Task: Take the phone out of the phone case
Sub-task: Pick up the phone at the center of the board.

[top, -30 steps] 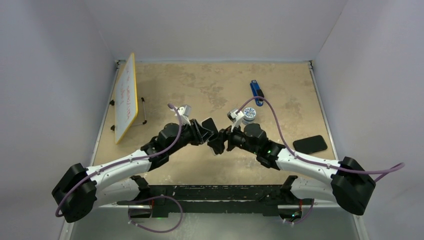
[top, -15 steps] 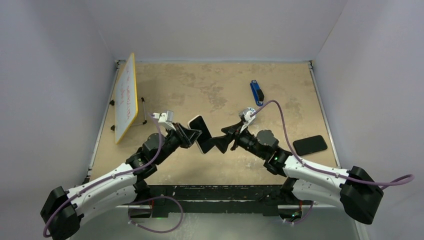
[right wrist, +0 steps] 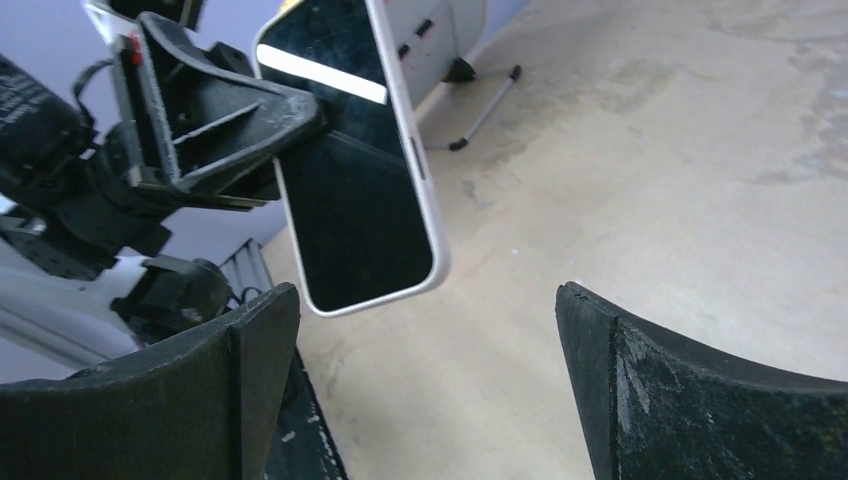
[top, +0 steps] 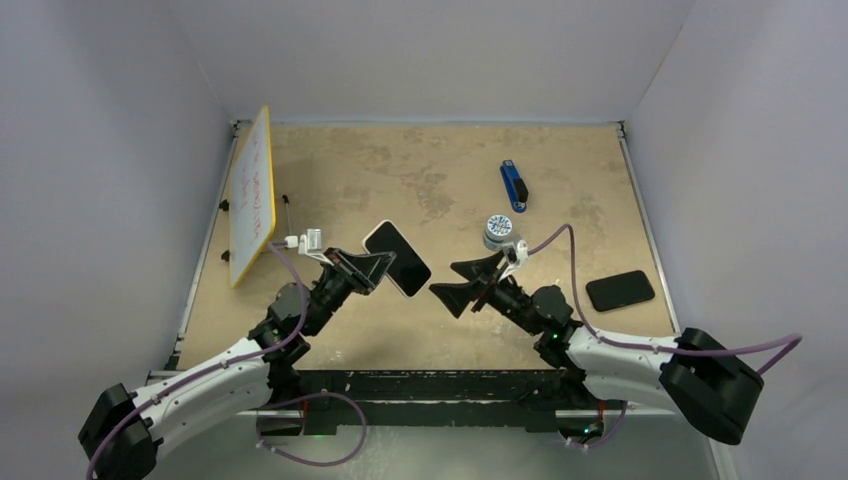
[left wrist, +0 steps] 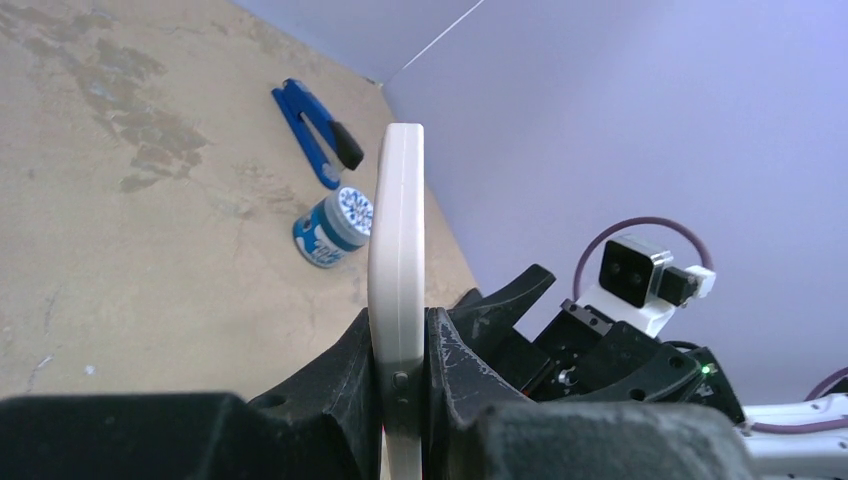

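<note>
The left pincer [top: 384, 263] is clamped tight on one end of the phone [top: 397, 258], holding it up off the bench [top: 420, 170] near the middle, tilted, its dark face turned towards the right arm. From the left wrist the phone [left wrist: 397, 230] shows edge-on, a white rim squeezed between the two fingers [left wrist: 345, 375]. Whether that white rim is the case, I cannot tell. The right pincer [top: 444, 279] is spread wide with nothing in it, just beside the phone and apart from it. A flat black slab [top: 620, 289] lies on the bench by the right edge. Further back sit a little blue-and-white jar [top: 497, 230] and a blue tool [top: 514, 186]; a whiteboard [top: 252, 195] stands at the left edge
</note>
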Motion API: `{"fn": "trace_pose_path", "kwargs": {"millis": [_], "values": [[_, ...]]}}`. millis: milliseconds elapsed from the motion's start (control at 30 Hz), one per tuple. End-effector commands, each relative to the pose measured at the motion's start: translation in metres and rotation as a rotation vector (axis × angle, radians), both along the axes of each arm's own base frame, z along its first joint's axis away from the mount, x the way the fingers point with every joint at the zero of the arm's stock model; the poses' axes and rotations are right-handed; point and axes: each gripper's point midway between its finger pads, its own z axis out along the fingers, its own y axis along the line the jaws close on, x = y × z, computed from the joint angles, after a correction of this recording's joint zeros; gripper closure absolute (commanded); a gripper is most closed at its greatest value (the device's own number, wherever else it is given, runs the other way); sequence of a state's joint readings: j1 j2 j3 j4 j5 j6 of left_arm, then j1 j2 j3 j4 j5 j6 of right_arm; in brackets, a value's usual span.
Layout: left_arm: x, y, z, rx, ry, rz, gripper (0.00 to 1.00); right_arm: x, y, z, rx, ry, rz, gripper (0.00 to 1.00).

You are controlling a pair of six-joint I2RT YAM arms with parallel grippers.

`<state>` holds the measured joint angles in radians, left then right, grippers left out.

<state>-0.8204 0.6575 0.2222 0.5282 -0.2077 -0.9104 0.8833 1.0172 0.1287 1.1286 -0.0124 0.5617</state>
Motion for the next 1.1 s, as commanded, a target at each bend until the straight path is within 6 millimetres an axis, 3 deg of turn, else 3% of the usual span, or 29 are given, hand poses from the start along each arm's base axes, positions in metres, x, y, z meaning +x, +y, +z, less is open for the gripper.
{"fn": "trace_pose_path", "kwargs": {"millis": [0, 200, 367, 633, 1067], "values": [[-0.006, 0.003, 0.073, -0.255, -0.143, -0.016, 1.00, -0.009, 0.018, 0.059, 0.157, -0.121, 0.104, 0.01], [-0.010, 0.001, 0.094, -0.345, -0.167, -0.052, 1.00, -0.019, 0.031, 0.069, 0.206, -0.159, 0.197, 0.02], [-0.013, -0.002, 0.104, -0.385, -0.175, -0.079, 1.00, -0.022, 0.041, 0.078, 0.243, -0.177, 0.252, 0.08], [-0.015, -0.001, 0.107, -0.412, -0.163, -0.091, 1.00, -0.027, 0.054, 0.091, 0.281, -0.202, 0.329, 0.23], [-0.013, 0.006, 0.104, -0.443, -0.126, -0.058, 1.00, -0.035, 0.055, 0.090, 0.296, -0.222, 0.372, 0.39]]}}
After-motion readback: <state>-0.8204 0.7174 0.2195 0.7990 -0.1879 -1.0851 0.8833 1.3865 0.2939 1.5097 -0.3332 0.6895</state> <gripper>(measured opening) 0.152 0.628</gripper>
